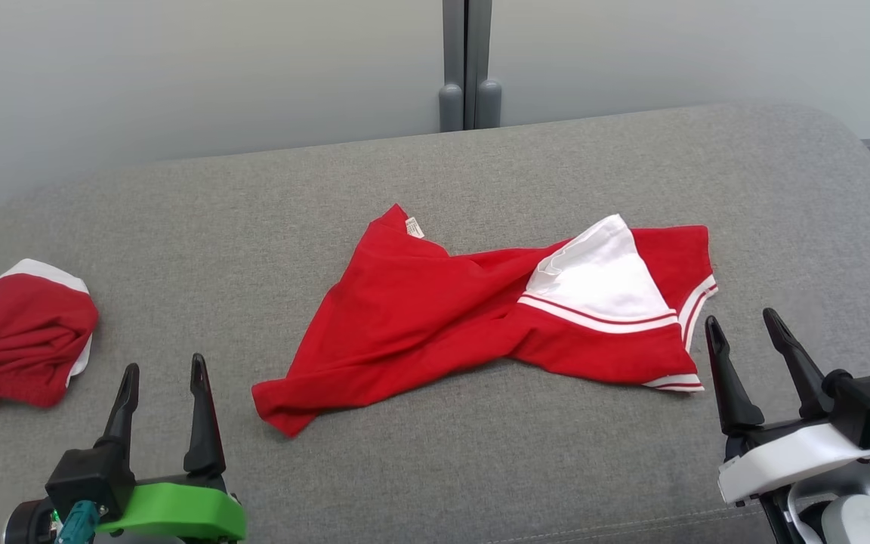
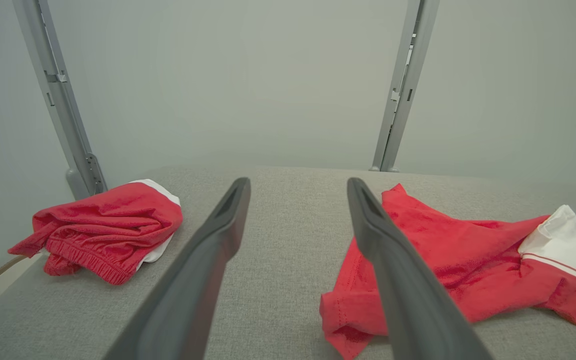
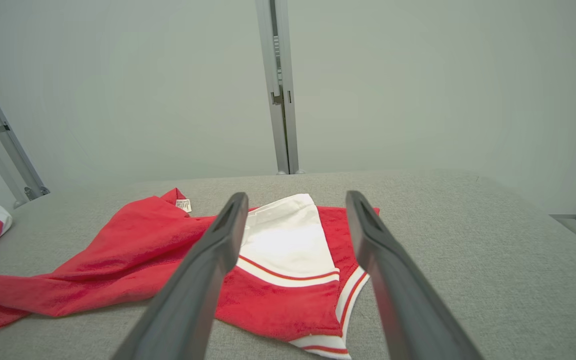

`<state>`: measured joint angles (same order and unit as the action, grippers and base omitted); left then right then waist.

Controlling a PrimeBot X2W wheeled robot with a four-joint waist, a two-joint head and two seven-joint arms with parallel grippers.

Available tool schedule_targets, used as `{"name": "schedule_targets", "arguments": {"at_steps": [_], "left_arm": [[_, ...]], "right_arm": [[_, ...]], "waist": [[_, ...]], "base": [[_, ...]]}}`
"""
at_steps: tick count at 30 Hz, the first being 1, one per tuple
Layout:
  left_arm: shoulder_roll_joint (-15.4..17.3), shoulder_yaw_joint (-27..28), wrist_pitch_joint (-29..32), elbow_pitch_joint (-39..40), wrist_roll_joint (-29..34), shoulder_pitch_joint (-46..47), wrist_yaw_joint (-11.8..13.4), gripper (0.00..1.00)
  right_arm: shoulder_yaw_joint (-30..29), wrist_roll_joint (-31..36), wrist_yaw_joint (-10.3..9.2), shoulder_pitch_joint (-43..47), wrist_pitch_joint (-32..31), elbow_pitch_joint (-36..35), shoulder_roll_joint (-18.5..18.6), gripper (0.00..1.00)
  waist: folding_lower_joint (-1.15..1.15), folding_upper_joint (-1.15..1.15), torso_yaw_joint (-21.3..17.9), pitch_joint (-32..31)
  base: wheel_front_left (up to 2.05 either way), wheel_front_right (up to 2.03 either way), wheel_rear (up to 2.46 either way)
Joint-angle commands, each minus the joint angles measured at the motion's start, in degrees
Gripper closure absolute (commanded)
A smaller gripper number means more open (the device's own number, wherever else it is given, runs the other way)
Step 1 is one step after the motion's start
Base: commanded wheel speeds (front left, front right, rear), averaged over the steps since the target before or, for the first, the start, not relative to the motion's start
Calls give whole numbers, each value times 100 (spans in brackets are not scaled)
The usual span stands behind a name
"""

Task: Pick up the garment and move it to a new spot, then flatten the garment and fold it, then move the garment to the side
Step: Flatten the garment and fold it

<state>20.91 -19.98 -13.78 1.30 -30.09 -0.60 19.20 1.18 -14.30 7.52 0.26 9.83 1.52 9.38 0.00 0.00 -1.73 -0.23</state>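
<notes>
Now, our left gripper [image 1: 164, 363] and right gripper [image 1: 741, 317] both stand wide, empty, at the near edge. Garment [image 1: 420, 317] lies twisted mid-cushion [image 1: 254, 219], between them, touching neither. Risks, as we judge: a pinch near the twist may catch one layer only and drag it bunched; the like-coloured bundle [image 1: 20, 340] far left could be taken by mistake. White tag [image 1: 414, 227] at far corner; print too small to read.
</notes>
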Motion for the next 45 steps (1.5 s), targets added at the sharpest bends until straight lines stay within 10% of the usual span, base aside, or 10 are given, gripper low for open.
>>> {"name": "schedule_targets", "arguments": {"at_steps": [1,30,45], "left_arm": [[25,16,-31,9,71,-103,53,0],[141,-456,400,-177,88,203,-320,0],[-188,-1021,1546,-517,-525,934,-1071,0]], "right_arm": [[-5,42,-5,98,-5,-25,-14,0],[-285,-215,-6,-287,-45,192,191,0],[498,-1316,-6,-1744,-303,1758,1369,0]], "waist": [[0,0,22,-1],[0,0,358,267],[0,0,545,1155]], "base": [[0,0,0],[0,0,0],[0,0,0]]}}
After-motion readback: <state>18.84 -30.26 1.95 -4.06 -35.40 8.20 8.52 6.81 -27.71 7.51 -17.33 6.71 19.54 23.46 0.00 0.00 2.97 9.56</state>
